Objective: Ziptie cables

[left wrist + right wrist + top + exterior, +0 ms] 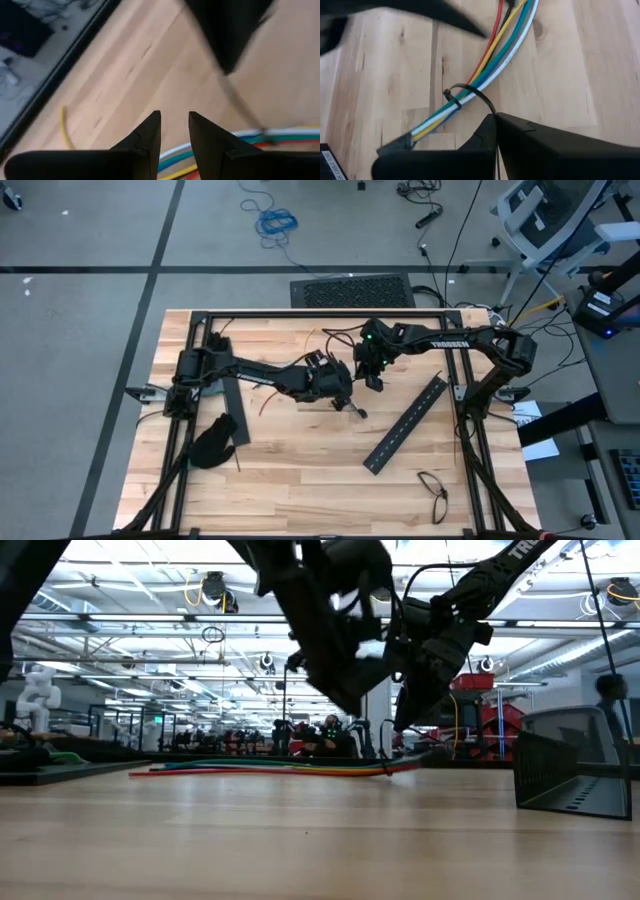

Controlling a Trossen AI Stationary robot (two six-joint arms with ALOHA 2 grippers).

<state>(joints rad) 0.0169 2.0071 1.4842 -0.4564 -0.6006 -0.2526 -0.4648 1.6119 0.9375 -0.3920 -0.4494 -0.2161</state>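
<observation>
My right gripper (495,120) is sitting closest to its wrist camera, fingers pressed together on the free tail of the ziptie (470,93), which is looping around the cables (492,55). The loop is standing slack, not yet snug against the red, yellow, green, blue and white wires. The bundle is lying on the wooden table (300,470) a little toward the far side of centre, between my two arms.

My left gripper (175,131) is hovering just above the same bundle, a little to the left, fingers slightly apart with nothing between them.

To do this well, I judge I should be steadying the wires with the left while pulling the tail straight away from the ziptie's head with the right, keeping the pull level so the bundle is not dragged or lifted, and keeping every wire inside the loop.
</observation>
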